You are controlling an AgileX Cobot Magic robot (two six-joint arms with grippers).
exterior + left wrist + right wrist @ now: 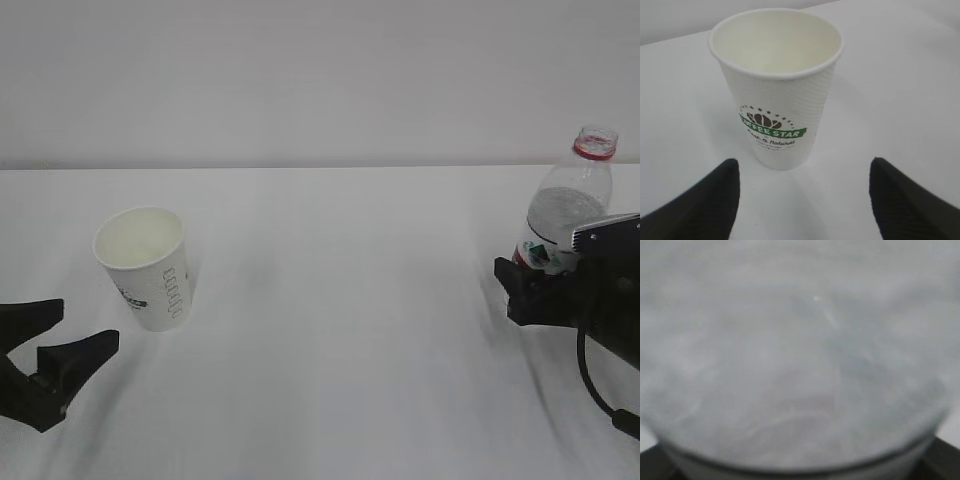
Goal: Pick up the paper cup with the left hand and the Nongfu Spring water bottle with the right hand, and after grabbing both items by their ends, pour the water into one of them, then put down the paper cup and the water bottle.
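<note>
**Two pincers at a cup and a bottle on a white bench**

A white bench (340,330) fills the lower two thirds of the frame. At right, the Nongfu Spring water bottle (572,205) stands uncapped, its base between the right pincer (528,290); whether that pincer grips it cannot be told. Left of centre stands the paper cup (148,265). At lower left, the left pincer (55,335) gapes apart, near the cup.

We note matte black tapered fingers on the left hand (55,340), and a black right hand (530,285) bearing a light grey plate and a looping black cable.
</note>
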